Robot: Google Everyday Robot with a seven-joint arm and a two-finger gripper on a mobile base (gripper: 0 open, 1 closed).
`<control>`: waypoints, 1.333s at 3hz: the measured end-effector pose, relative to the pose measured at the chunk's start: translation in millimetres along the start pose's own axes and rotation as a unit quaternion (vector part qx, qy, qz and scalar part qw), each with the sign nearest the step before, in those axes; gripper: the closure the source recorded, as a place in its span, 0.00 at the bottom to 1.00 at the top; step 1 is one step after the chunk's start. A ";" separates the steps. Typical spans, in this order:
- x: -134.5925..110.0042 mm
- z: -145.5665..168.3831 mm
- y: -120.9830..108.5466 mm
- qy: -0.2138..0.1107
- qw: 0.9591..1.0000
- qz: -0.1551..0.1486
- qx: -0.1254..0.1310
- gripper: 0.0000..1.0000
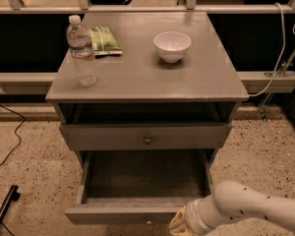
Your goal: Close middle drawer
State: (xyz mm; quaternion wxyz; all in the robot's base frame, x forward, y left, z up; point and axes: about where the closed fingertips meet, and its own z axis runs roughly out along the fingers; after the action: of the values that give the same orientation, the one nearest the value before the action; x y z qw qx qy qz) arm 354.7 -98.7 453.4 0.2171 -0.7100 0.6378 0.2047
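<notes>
The middle drawer [142,181] is pulled far out of the grey cabinet, its deep plain box open and empty. Its low front [113,214] lies near the bottom edge of the camera view, with a small knob [148,222]. My gripper [179,225], yellowish at the end of the white arm [250,210], sits at the bottom edge just right of the knob, against the outer face of the drawer front. Its lower part is cut off by the frame.
Above the open drawer, another drawer front [147,136] with a knob stands slightly out. On the cabinet top [137,75] are a water bottle [81,50], a green bag [104,40] and a white bowl [172,45]. A cable [10,141] lies on the floor at left.
</notes>
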 end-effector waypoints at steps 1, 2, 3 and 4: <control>-9.1 23.0 -5.3 0.005 1.000 -0.004 -0.003 0.88; -15.1 53.5 -11.9 0.017 1.000 0.009 0.007 1.00; -16.0 71.6 -21.3 0.018 0.999 0.027 0.033 1.00; -17.5 79.1 -32.5 0.018 0.998 0.035 0.054 1.00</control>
State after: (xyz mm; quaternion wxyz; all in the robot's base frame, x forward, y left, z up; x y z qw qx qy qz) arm 384.2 -36.3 399.9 0.2359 -0.6782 0.6762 0.1648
